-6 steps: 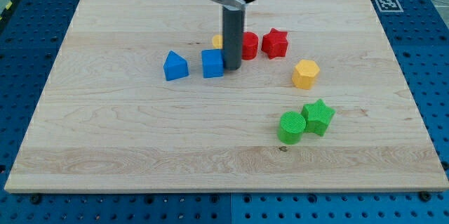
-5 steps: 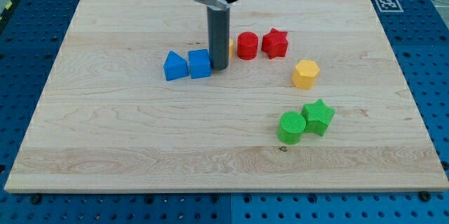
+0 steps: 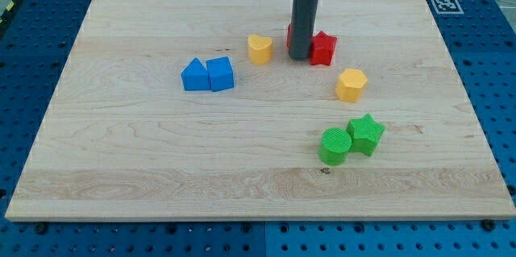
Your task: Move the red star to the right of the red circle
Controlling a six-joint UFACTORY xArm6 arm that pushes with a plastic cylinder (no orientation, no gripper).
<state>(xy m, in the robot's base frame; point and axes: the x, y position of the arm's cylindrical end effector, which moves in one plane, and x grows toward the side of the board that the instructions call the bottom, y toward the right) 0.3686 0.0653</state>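
The red star [image 3: 324, 48] lies on the wooden board [image 3: 161, 152] just right of the view's centre, near the top. My tip [image 3: 300, 56] stands right against the star's left side. The rod hides most of the red circle [image 3: 289, 36]; only a sliver of red shows at the rod's left edge. Star and circle sit close together, the star on the right.
A yellow heart [image 3: 259, 48] lies left of the rod. A blue triangle [image 3: 194, 75] and a blue cube [image 3: 220, 74] touch each other further left. A yellow hexagon [image 3: 351, 84] lies below the star. A green circle [image 3: 334, 146] and a green star [image 3: 366, 134] sit lower right.
My tip has moved right, from beside the blue cube to the red blocks. The blue cube was pushed left against the blue triangle. The yellow heart is now uncovered.
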